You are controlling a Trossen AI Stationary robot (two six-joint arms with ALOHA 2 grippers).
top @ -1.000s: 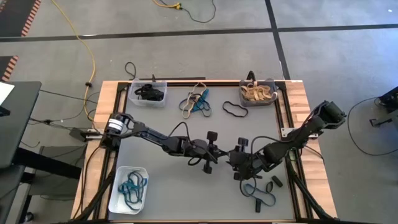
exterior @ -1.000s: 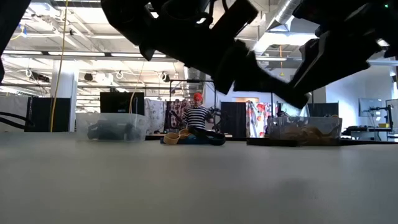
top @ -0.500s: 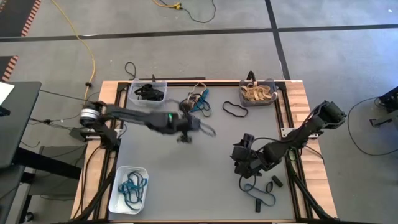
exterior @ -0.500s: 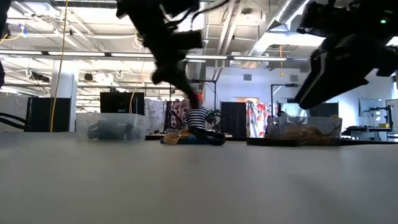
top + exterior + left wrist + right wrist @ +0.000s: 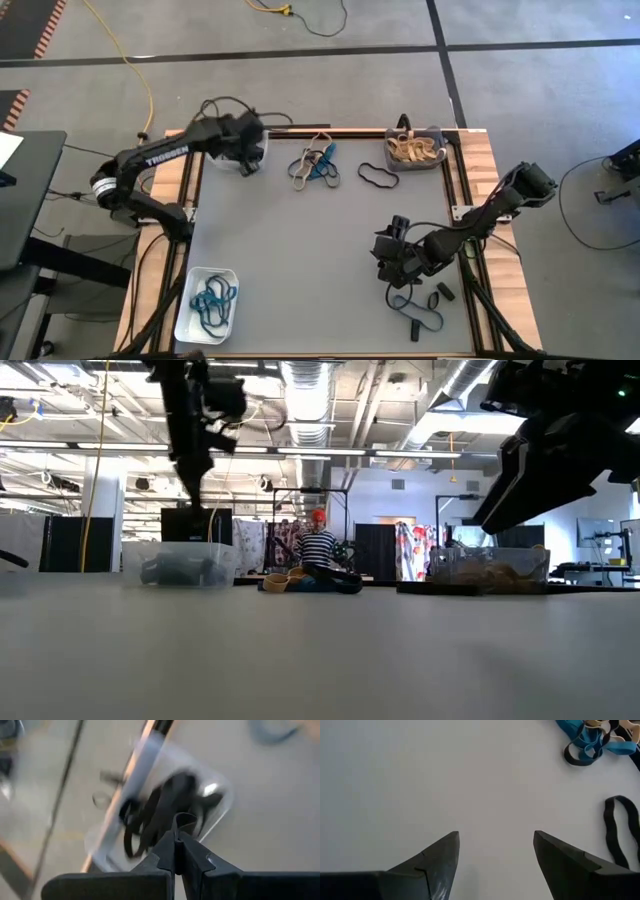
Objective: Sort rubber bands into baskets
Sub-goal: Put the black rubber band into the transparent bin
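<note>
A: Near edge first. What's getting cut off?

B: Teal bands are sitting in the white basket [image 5: 207, 301] at near left. At near right a loose teal band [image 5: 416, 312] is lying on the table [image 5: 280, 240], partly hidden under the right gripper [image 5: 386, 262].

A: Right arm pose?

B: It's reaching in low from the right edge, hovering over bare table, claw spread wide and gripping nothing. In the low view it's showing only as a dark mass, cropped at top right.

A: Middle to far?

B: A loose black band [image 5: 377, 177] is lying alone, and a mixed pile [image 5: 315, 165] of teal, tan and black bands is sitting just left of it. Tan bands are filling the dark grey basket [image 5: 414, 149] at far right.

A: Left arm?

B: It's stretching to the far left, left gripper [image 5: 175, 840] hanging over the clear basket [image 5: 239, 150], mostly covering it from above. Fingers are pressed together; a thin black loop at the tips is blurring, so I can't tell if it's pinched. Black bands [image 5: 155, 815] are lying in that basket.
</note>
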